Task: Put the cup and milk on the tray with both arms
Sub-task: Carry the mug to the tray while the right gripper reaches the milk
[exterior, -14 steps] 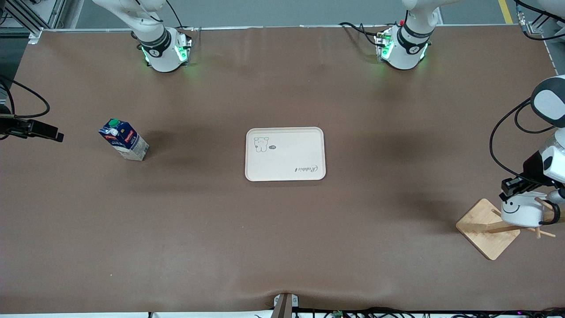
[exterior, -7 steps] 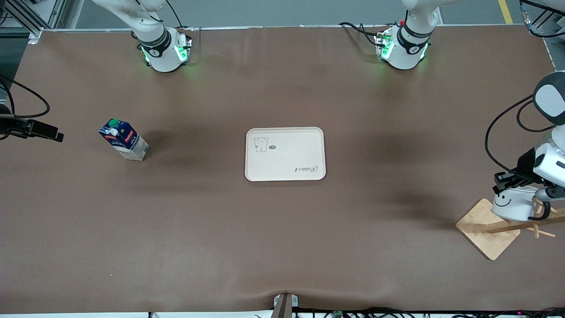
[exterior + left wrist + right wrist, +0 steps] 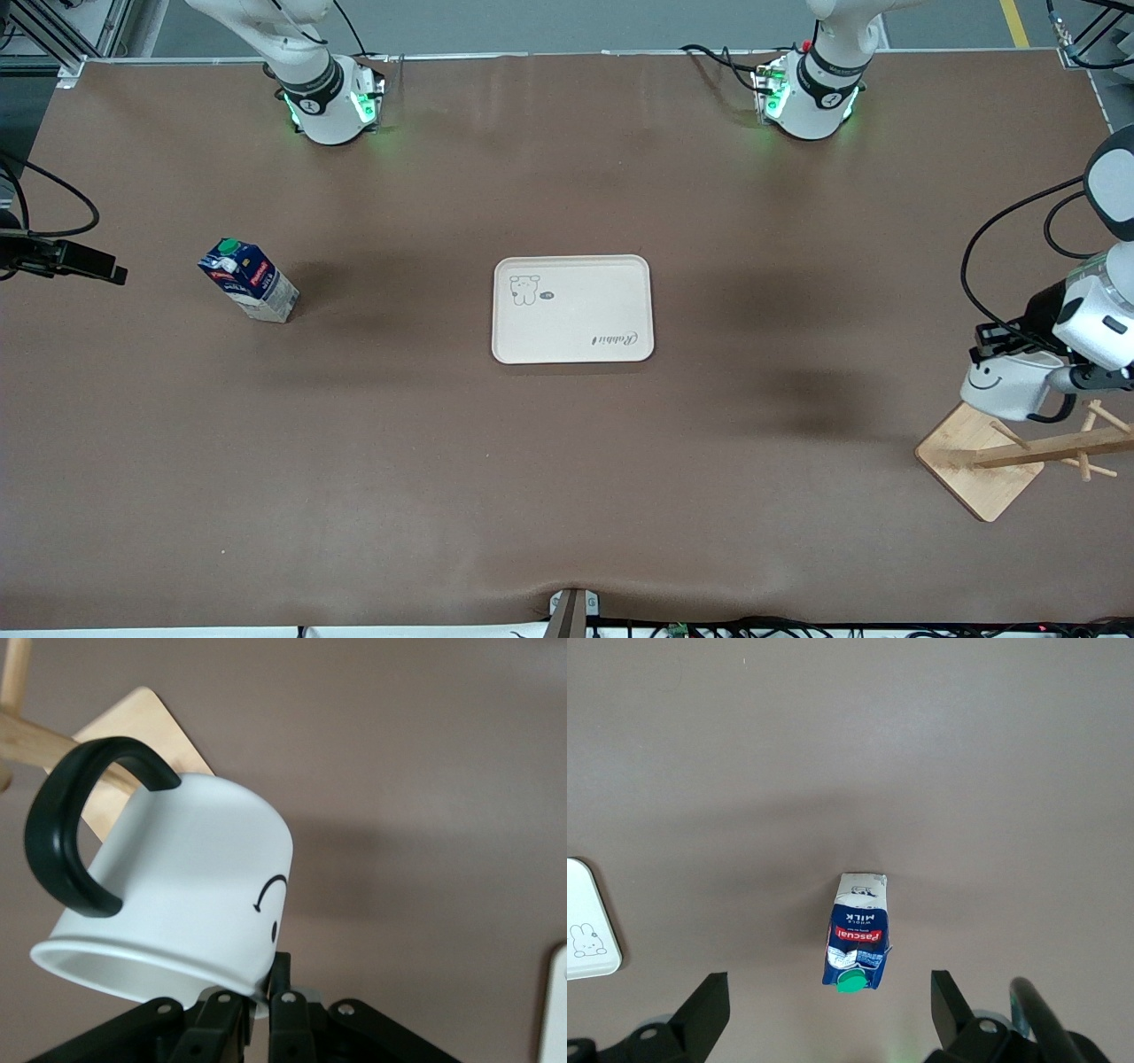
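My left gripper is shut on the rim of the white smiley cup and holds it tilted in the air over the edge of the wooden rack base. In the left wrist view its fingers pinch the cup's rim, and the black handle sits by a wooden peg. The milk stands on the table toward the right arm's end. My right gripper is open high over it, with the carton well below the fingers. The cream tray lies bare at the table's middle.
The wooden mug rack, with its square base and leaning pole with pegs, stands at the left arm's end, nearer the front camera than the tray. The right arm's wrist shows at the table's edge by the milk.
My left gripper has lifted the cup off the rack's peg and carried it away from the pole, toward the tray's side. The right arm, the milk and the tray have not moved.
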### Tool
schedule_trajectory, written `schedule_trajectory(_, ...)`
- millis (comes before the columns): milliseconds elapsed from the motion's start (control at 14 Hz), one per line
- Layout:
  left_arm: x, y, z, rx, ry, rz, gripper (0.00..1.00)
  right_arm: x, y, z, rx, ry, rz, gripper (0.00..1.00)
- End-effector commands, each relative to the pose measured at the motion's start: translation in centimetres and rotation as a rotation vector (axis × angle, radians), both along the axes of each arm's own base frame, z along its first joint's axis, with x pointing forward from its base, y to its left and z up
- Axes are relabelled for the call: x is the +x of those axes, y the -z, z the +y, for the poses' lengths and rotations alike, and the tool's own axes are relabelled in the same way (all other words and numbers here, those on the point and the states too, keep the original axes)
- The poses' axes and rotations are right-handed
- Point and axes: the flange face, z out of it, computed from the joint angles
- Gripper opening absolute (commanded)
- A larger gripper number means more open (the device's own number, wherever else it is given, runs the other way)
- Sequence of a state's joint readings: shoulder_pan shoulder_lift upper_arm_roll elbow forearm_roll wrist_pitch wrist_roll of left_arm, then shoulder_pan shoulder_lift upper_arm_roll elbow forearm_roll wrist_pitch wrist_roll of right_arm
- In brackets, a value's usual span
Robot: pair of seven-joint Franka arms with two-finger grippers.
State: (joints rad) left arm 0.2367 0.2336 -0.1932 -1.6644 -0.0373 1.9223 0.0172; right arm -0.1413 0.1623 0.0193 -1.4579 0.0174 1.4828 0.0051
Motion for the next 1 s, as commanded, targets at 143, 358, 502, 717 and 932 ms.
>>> schedule_trajectory(143,-0.3,-3.3,-6.1,0.059,0.116,0.068,0.0,-0.1,0.3,-0.6,0.0,0.019,0.007,1.0)
schedule_trajectory(358,-1.3,-3.9,-12.3,0.065,0.117,0.111,0.0,-0.1,0.3,-0.5,0.0,0.017,0.007,1.0)
schedule_trajectory(502,-2.4,-3.5,-17.4,0.071,0.05,0.14,0.0,0.0,0.4,-0.7,-0.001,0.023,0.007,1.0)
schedule_trajectory(717,-4.0,-2.0,-24.1,0.072,-0.021,0.177,0.0,0.3,1.5,-0.9,0.002,0.028,0.028,1.0)
schedule_trajectory(932,-5.0,1.0,-30.2,0.021,-0.079,0.261,0.0,0.4,3.4,-1.4,0.01,0.036,0.078,1.0)
